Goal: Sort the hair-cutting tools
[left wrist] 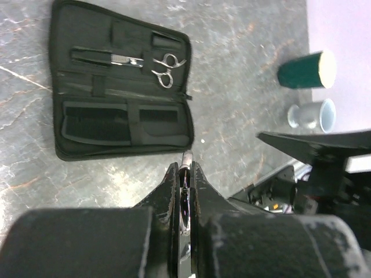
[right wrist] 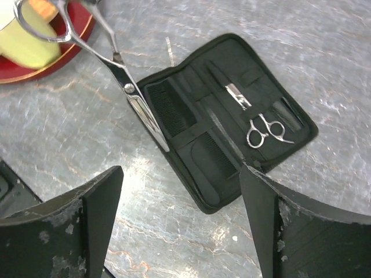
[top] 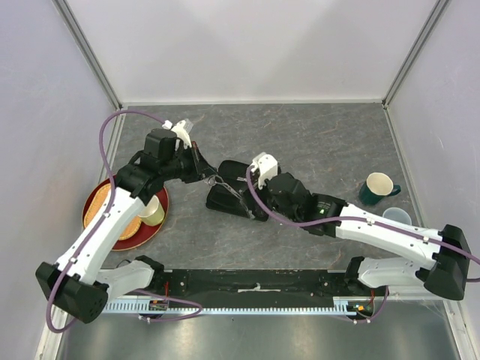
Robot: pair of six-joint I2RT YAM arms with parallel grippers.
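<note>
- We count two pairs of thin silver metal scissors. The loose pair of scissors point(right wrist: 124, 87) hangs over the table with its blades together. Its finger rings are toward the round red plate point(top: 96, 196) and its tip is over the case.
- The left gripper point(left wrist: 184, 168) is pressed together on that loose pair. From its own wrist we see only a sliver of metal pinched between the black fingers point(left wrist: 171, 191).
- The second pair of scissors point(right wrist: 264, 132) lies in one half of the flat black rectangular folding case point(right wrist: 206, 185). Its blades are tucked under a strap.
- We count one case, lying spread open on the grey marbled table point(top: 322, 142) between the two grippers.
- We count two slim black plastic combs, the upper comb point(right wrist: 173, 109) and the lower comb point(right wrist: 215, 152). They sit side by side in pockets of the other half of the case. We cannot tell which one has the tapered handle.
- We cannot tell whether the tip of the loose pair touches the case.
- The right gripper point(right wrist: 179, 174) hovers above the case with its fingers point(right wrist: 98, 202) spread wide and nothing between them.
- We count three drinking vessels. One pale yellow cup point(top: 152, 212) stands on the red plate. One dark green mug point(top: 379, 187) and one pale blue-grey cup point(top: 396, 217) stand near each other at the right, well apart from the case.
</note>
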